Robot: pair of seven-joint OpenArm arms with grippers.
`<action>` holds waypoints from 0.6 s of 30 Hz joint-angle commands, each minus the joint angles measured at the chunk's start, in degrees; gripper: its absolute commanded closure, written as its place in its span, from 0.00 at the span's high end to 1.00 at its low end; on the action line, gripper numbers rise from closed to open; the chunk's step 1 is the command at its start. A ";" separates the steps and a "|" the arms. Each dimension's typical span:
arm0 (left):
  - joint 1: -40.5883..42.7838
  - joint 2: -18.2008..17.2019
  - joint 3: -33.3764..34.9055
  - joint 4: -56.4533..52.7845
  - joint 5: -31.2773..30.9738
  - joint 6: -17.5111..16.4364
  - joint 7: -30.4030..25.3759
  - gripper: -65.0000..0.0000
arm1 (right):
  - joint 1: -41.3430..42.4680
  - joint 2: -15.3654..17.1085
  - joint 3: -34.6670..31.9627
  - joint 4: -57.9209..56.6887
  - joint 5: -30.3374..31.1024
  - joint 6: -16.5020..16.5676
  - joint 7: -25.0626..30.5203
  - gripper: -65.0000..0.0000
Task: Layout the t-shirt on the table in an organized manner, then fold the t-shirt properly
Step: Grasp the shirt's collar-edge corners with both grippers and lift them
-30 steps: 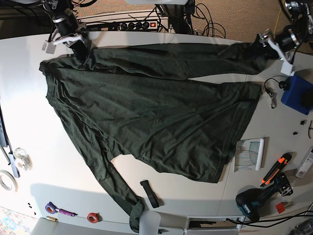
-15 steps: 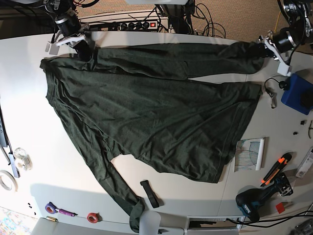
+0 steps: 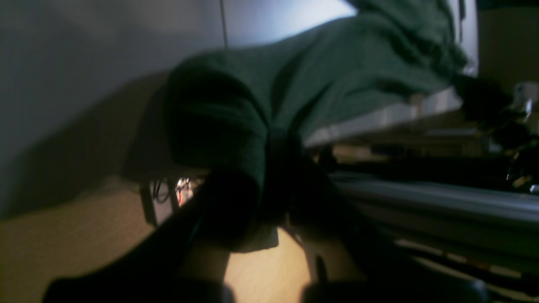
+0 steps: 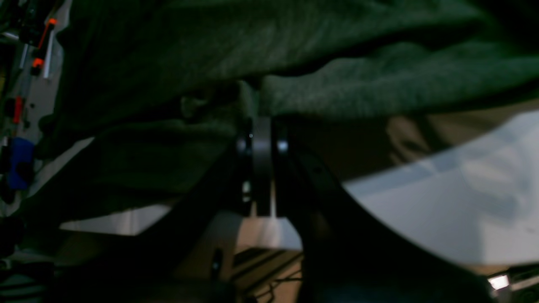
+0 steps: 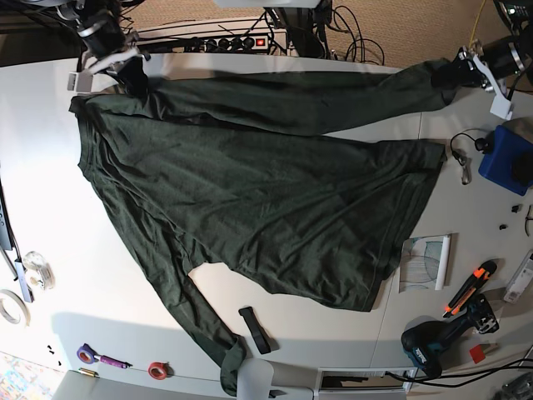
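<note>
Holding the dark green t-shirt spread over most of the white table, wrinkled and fanned out, with one long sleeve trailing down to the near edge. Pulling a long band of the cloth taut along the far edge, between the two arms.

Pinching the far-left end of that band with the right gripper, at the table's back corner in the base view. Pressing the fingers together in the right wrist view, with only a thin fold of green fabric caught between the tips and more cloth bunching above them.

Gripping the opposite end with the left gripper, out at the far-right edge of the table. Showing dark and blurred in the left wrist view, yet closing the left gripper on a gathered wad of fabric that is draping over both fingers, the cloth rising off the table edge behind it.

Leaving clutter lying around the garment: a black strap just beside the near sleeve, a sheet of paper touching the right hem, an orange-handled cutter and a drill farther right, a blue box near the left arm, a red tape roll at the near-left edge, and a power strip behind the table.
</note>
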 commanded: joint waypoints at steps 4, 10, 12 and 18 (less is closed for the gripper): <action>2.34 -1.14 -0.48 3.06 -1.56 -0.25 -0.16 0.00 | -2.03 0.70 4.17 4.90 1.27 0.57 0.02 0.00; 3.69 -1.16 -0.48 6.47 -1.56 -0.25 -0.16 0.00 | -3.82 2.43 8.63 6.58 2.84 0.57 -1.31 0.00; 3.69 -1.16 -0.50 7.21 -1.56 -0.25 -0.16 0.00 | -4.48 2.56 9.40 6.58 3.21 0.55 -1.53 0.00; 3.72 -1.16 -0.66 9.38 -1.56 -0.25 -0.16 0.00 | -6.54 2.54 9.64 6.58 5.03 0.55 -3.08 0.00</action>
